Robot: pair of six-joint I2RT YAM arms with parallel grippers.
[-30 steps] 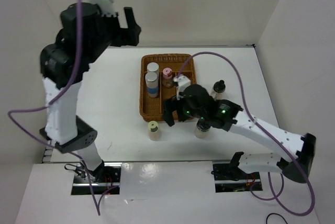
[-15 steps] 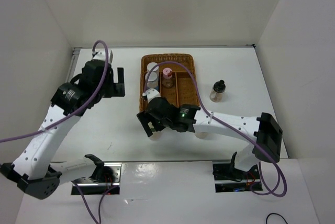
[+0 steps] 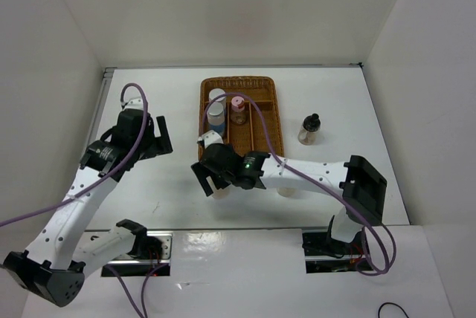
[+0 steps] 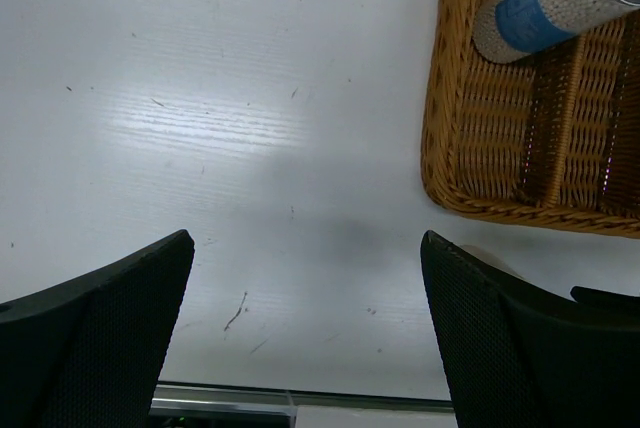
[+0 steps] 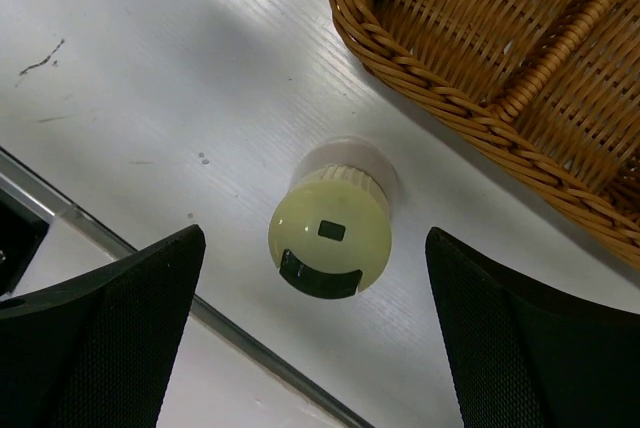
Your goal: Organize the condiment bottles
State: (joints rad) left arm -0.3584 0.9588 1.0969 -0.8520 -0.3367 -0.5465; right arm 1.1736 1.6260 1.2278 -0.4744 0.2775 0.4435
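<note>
Blue bands on the near white shaker (image 3: 216,116) and far white shaker (image 3: 217,96) in the wicker tray's (image 3: 277,110) left compartment, print too small to read. Pink-capped shaker (image 3: 238,107) just beside.

Right arm stretched low across the table. Right gripper (image 5: 310,234) pointing down, fingers spread either side of the yellow-green-capped shaker (image 5: 331,244), upright off the tray's near-left corner, clear of both.

Left gripper (image 4: 305,240) gaping over the table.

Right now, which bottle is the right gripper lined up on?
The yellow-green-capped bottle, upright on the table just outside the tray, between the open fingers of the right gripper. No other bottle shows there.
</note>
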